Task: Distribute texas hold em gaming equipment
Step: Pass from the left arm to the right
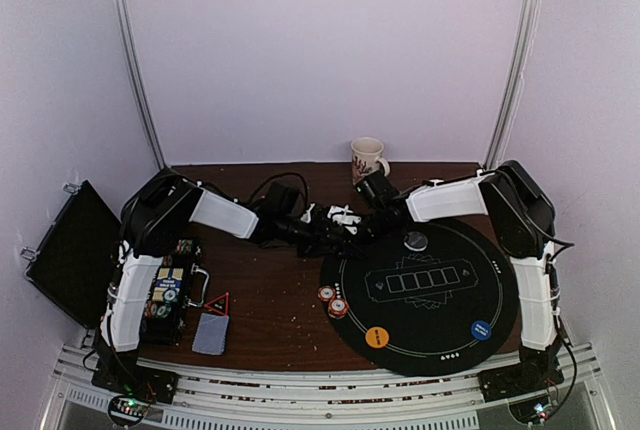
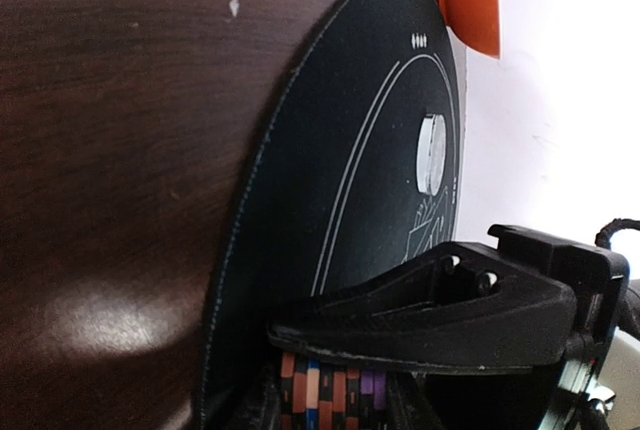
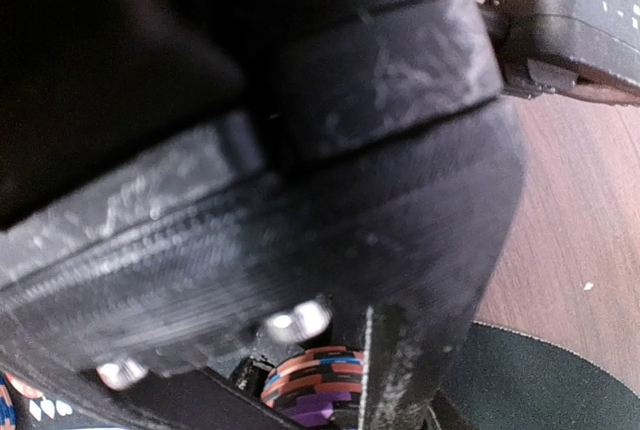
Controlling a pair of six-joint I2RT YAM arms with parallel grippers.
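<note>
My two grippers meet above the far left edge of the round black mat point(image 1: 420, 295). My left gripper point(image 1: 322, 233) is shut on a stack of orange, blue and purple poker chips point(image 2: 335, 390). My right gripper point(image 1: 352, 222) is pressed close against it, and the same stack point(image 3: 315, 385) shows low in its view; its jaw state is hidden. Two red-and-white chips point(image 1: 332, 300) lie at the mat's left edge. On the mat are a clear-grey button point(image 1: 415, 240), an orange button point(image 1: 376, 336) and a blue button point(image 1: 481, 330). Grey-blue cards point(image 1: 210, 333) lie front left.
An open black case point(image 1: 70, 240) and a tray of chips point(image 1: 165, 295) stand at the left by the left arm. A small red triangle point(image 1: 216, 302) lies above the cards. A white patterned mug point(image 1: 368, 159) stands at the back edge.
</note>
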